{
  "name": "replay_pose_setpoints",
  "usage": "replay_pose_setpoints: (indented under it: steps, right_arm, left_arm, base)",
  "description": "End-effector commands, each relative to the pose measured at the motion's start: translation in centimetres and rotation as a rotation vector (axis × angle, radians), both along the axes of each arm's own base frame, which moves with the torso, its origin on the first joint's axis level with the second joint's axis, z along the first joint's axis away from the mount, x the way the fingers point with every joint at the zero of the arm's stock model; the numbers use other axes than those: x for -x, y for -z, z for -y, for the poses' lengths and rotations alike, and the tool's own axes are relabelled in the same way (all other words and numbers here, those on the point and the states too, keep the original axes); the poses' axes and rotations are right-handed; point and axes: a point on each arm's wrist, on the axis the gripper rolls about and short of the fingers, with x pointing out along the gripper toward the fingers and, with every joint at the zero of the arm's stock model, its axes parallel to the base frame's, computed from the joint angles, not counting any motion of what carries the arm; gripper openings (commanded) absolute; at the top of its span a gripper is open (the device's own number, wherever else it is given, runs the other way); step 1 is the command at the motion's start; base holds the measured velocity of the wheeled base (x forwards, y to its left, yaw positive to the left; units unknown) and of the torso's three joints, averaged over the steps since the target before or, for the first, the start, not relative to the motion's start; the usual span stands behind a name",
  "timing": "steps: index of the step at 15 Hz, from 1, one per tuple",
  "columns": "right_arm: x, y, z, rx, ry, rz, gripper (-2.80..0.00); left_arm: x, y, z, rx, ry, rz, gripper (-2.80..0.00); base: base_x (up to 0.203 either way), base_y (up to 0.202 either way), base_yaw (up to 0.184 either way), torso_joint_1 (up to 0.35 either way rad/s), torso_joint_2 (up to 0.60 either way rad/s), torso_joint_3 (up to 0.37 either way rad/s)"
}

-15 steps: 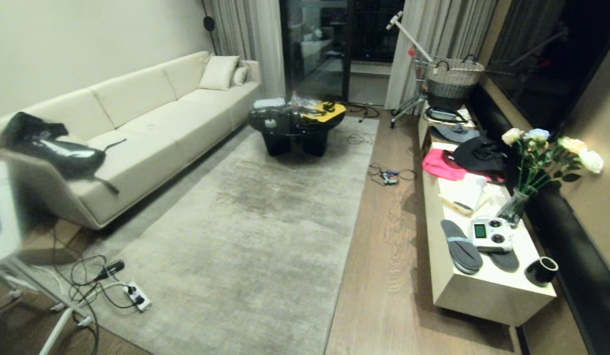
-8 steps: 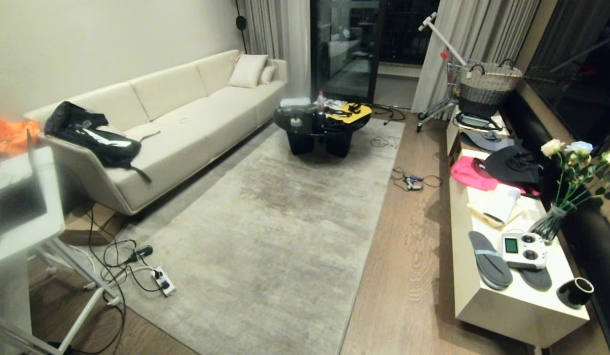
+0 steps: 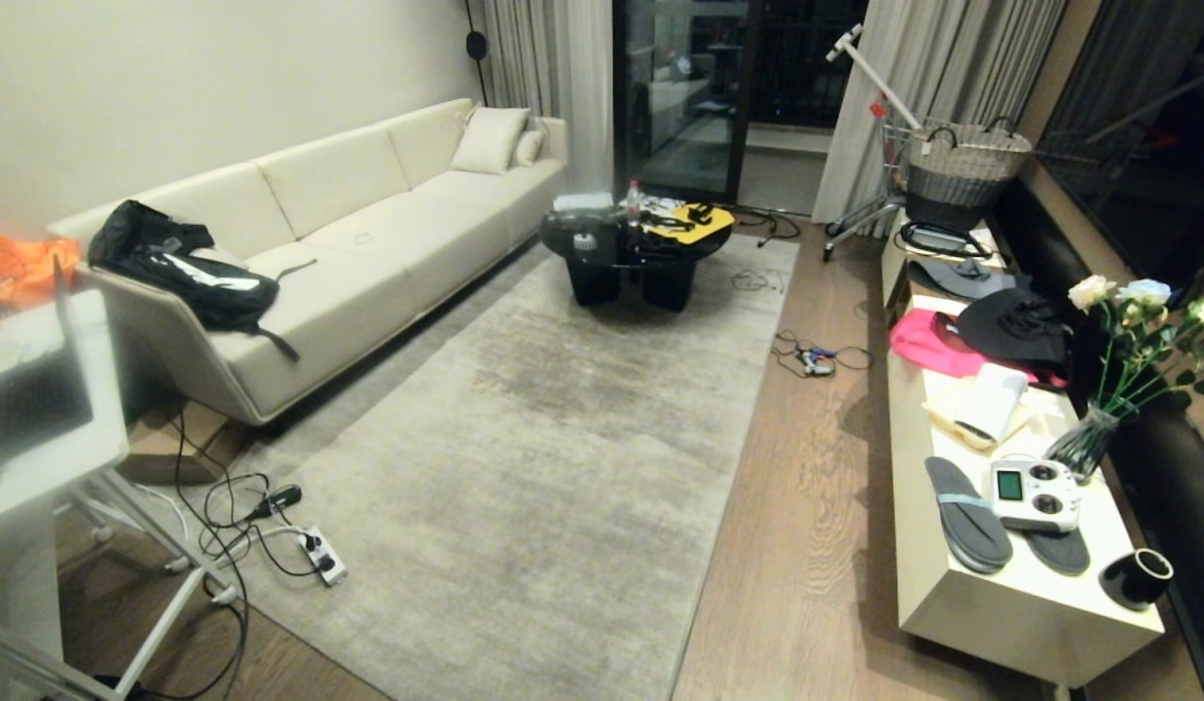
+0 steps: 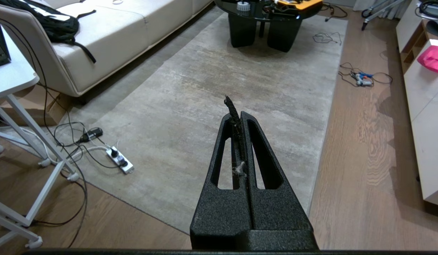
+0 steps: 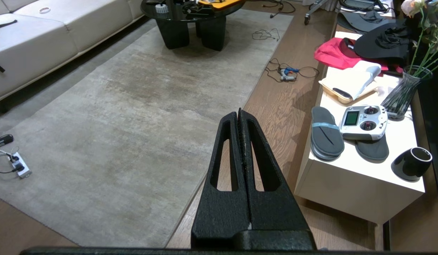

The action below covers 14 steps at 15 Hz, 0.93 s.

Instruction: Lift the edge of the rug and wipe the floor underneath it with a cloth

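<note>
The pale grey rug (image 3: 563,438) lies flat in the middle of the room. Its long right rug edge (image 3: 733,458) runs straight along the brown plank floor (image 3: 796,506). A dark grey-teal piece of fabric (image 3: 955,277), seemingly the cloth, lies on the far part of the low bench. Neither arm shows in the head view. My left gripper (image 4: 239,114) hangs shut above the rug, a dark frayed scrap sticking out at its tips. The right gripper (image 5: 239,112) is shut and empty, above the rug edge (image 5: 256,88).
A low white bench (image 3: 952,604) on the right carries slippers, a remote controller (image 3: 1035,492), a vase, a black cup, a pink garment and a black cap. A cable tangle (image 3: 816,358) lies on the floor by the rug. Sofa, black coffee table (image 3: 636,253), power strip (image 3: 324,555) and a stand's legs are on the left.
The whole head view shifted to the right between one second and half a second ago, so the camera moved. Since then nothing in the room has moved.
</note>
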Motion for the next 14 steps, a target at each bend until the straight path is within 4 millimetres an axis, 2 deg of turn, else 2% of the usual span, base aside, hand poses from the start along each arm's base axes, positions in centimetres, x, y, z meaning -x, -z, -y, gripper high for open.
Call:
replay_pose_setpoints:
  steps: [1,10,14]
  right_arm:
    - [0.0,0.0,0.0,-0.003,0.001,0.0,-2.8]
    - [0.0,-0.01,0.0,-0.007,0.001,0.001,-2.8]
    - [0.0,-0.01,0.0,-0.011,0.001,0.001,-2.8]
  left_arm:
    - [-0.01,-0.01,0.0,0.001,0.0,-0.001,-2.8]
    - [-0.01,-0.01,0.0,0.001,0.0,-0.001,-2.8]
    - [-0.01,-0.01,0.0,0.001,0.0,-0.001,-2.8]
  base:
    - [0.0,0.0,0.0,0.0,0.0,0.0]
    - [0.0,0.0,0.0,0.0,0.0,0.0]
    - [0.004,0.005,-0.15,0.005,0.0,0.003]
